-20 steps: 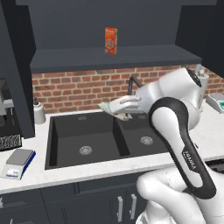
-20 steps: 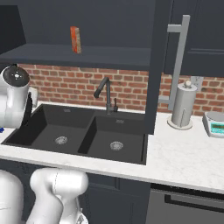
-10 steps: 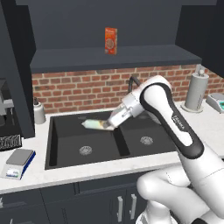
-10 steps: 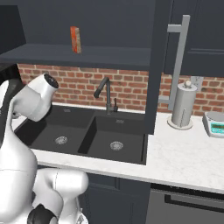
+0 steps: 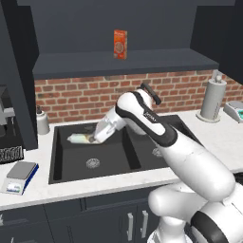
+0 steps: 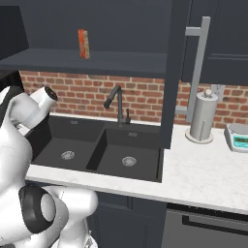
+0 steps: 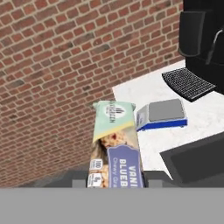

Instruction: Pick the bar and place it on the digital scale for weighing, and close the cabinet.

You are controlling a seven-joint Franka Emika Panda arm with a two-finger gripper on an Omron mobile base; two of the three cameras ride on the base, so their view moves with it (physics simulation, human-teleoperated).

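Fingers (image 7: 114, 183) gripping bar (image 7: 114, 148) (wrapper reads "BLUEB"), digital scale (image 7: 161, 114) beyond

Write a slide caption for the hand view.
Gripper holding the bar, digital scale ahead on the counter.

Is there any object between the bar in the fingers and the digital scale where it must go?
Nothing visible stands between them. The bar is held over the left sink basin, and the digital scale lies ahead on the bare white counter. The black appliance stands beyond the scale, off the path.
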